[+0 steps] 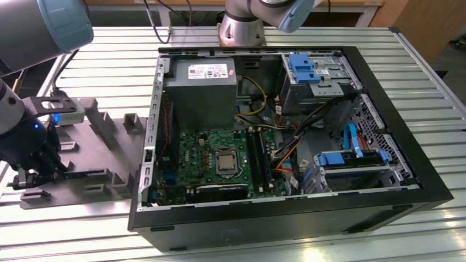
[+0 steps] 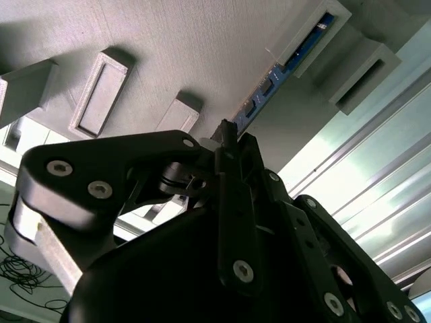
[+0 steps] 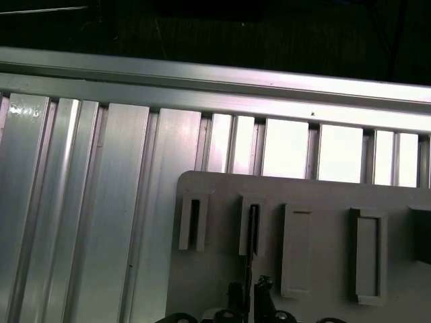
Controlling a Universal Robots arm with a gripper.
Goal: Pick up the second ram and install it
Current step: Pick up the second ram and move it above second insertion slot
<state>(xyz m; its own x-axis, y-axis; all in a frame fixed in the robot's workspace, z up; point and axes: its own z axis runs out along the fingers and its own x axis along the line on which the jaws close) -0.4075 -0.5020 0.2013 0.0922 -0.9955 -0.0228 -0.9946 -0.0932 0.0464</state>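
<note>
The second ram (image 2: 266,94) is a thin dark stick with a blue edge. It stands on edge in a slot of the grey holder tray (image 1: 102,136), which lies at the exterior view's left. My gripper (image 1: 30,179) is down at the tray's near end. In the second wrist view its black fingertips (image 2: 225,133) meet on the stick. In the first wrist view the second ram (image 3: 252,232) is edge-on and runs down between the two fingertips (image 3: 235,293). My gripper is shut on it, and the stick still sits in the tray.
An open computer case (image 1: 291,218) lies beside the tray, to the exterior view's right. Its green motherboard (image 1: 218,147) has long dark memory slots (image 1: 258,158) beside the processor socket. Cables and blue drive bays crowd the case's far side. Upright grey blocks (image 1: 131,123) rise from the tray.
</note>
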